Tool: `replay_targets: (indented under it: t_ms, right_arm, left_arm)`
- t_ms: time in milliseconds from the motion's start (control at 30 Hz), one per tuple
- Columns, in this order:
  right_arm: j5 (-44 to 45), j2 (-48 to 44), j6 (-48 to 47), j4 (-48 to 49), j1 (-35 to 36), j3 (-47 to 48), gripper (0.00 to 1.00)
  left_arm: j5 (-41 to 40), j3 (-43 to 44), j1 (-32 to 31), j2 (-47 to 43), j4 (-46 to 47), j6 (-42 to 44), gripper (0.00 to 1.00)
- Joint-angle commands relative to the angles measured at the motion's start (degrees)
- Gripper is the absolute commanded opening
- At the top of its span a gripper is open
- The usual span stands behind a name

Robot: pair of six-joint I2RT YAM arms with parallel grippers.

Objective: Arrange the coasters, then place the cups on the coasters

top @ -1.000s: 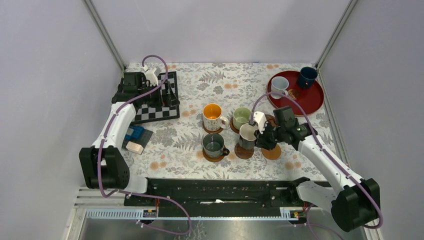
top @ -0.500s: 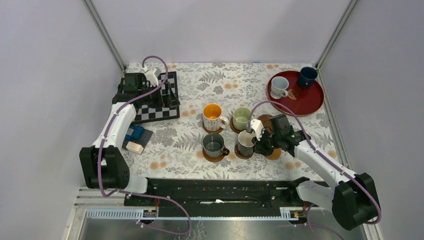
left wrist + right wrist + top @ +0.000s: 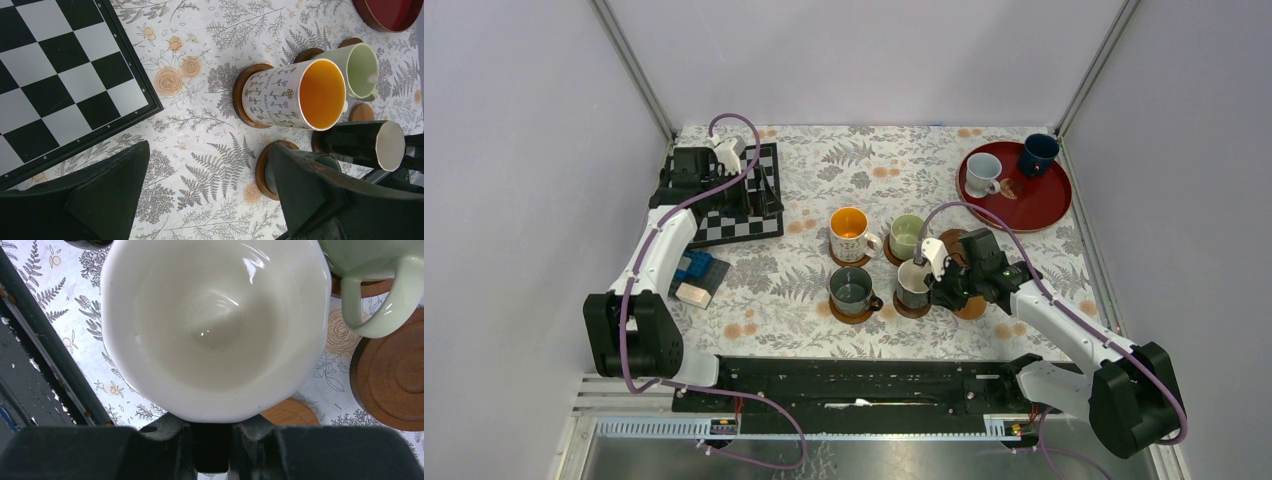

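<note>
— Right hand (image 3: 936,286), what is it doing?
— Clenched on the black mug (image 3: 914,280), near-left of the red tray (image 3: 1039,200), over a coaster (image 3: 911,309). Whether the mug rests on it I cannot tell. Its cream interior shows down to the bottom.
— What's in the tray?
— Pale blue-white mug (image 3: 982,172) and navy mug (image 3: 1038,153), both upright.
— The others?
— Orange-inside mug (image 3: 849,233), pale green mug (image 3: 907,235) and dark grey-green mug (image 3: 852,290) each sit on a coaster, left of the tray. Two bare coasters (image 3: 972,308) lie nearer it.
— Left hand (image 3: 207,147)?
— Released, far left of the tray, by the chessboard (image 3: 739,222).
</note>
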Motion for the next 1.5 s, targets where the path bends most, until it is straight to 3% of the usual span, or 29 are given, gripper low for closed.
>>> replay_targets:
  t_ms: [0,300,433,1467]
  right_arm:
    - [0.01,-1.33,0.34,1.68,1.32,0.04,0.0]
    - [0.22,-1.39,-0.43,1.22,1.79,-0.41,0.08]
    - [-0.23,-1.55,-1.04,0.31,1.92,-0.2,0.17]
    - [-0.6,-1.97,-1.54,-0.57,2.62,-1.55,0.24]
  left_arm:
    - [-0.2,-0.26,-0.09,-1.5,2.49,-0.07,0.99]
    - [-0.18,-0.28,-0.07,-1.23,2.5,-0.24,0.99]
    - [-0.26,-0.34,-0.08,-1.4,2.49,-0.24,0.99]
    - [-0.15,-0.07,-0.08,-1.4,2.49,-0.24,0.99]
